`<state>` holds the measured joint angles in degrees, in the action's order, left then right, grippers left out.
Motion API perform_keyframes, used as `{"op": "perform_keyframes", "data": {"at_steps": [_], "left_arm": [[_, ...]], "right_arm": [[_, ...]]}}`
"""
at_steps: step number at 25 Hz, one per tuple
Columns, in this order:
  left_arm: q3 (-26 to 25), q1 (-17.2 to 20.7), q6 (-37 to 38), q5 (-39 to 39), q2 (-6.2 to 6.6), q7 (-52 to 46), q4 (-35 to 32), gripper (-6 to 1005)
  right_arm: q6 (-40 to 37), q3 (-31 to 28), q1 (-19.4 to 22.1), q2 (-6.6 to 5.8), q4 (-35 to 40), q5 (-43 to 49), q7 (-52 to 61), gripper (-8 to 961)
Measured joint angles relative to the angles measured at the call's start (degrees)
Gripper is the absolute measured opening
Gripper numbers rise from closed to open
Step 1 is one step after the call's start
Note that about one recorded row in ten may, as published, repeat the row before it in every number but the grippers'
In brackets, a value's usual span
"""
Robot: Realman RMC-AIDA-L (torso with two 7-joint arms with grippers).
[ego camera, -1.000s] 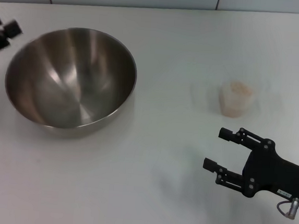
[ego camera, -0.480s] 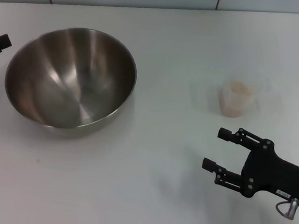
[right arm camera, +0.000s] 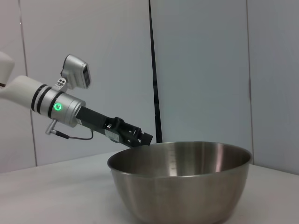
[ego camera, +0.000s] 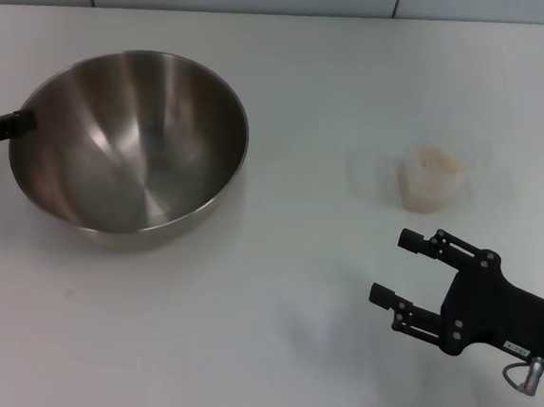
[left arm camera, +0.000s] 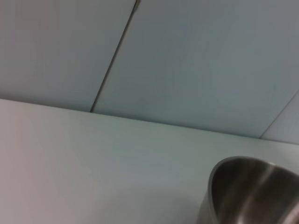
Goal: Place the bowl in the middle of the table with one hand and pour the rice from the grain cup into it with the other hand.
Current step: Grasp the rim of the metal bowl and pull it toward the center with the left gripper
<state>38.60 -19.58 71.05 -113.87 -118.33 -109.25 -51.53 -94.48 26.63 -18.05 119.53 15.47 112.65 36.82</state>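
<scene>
Head view: left gripper (ego camera: 7, 123) sits at the left edge of frame, its tip right at the rim of the bowl (ego camera: 135, 139); can't tell whether its fingers are apart or closed on the rim. Bowl is just to the right of that gripper, on the left part of the table (ego camera: 274, 289), upright. Right gripper (ego camera: 398, 269) hovers low over the table at lower right, fingers spread apart, holding nothing. Grain cup (ego camera: 429, 179) stands beyond the right gripper's fingertips, near but not touching, with rice (ego camera: 434, 161) heaped inside. Bowl is well apart to the right gripper's left. Right wrist view shows the left gripper (right arm camera: 140, 138) at the bowl's (right arm camera: 180, 179) far rim.
</scene>
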Motion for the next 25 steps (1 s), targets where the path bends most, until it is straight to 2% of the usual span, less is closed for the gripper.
{"op": "perform_keyframes", "data": {"at_steps": [7, 16, 25], "left_arm": [[0.6, -0.2, -0.3, -0.1, 0.13, 0.0, 0.6, 787], [4.9, -0.5, -0.4, -3.5, 0.25, -3.1, 0.8, 781], [5.2, -0.7, -0.6, -4.4, 0.11, -3.4, 0.5, 774]], "right_arm": [[0.0, -0.3, -0.1, 0.0, 0.0, -0.1, 0.0, 775], [1.0, -0.2, -0.6, 0.0, 0.0, -0.1, 0.0, 776], [1.3, -0.2, -0.8, -0.07, 0.0, -0.1, 0.0, 775]]}}
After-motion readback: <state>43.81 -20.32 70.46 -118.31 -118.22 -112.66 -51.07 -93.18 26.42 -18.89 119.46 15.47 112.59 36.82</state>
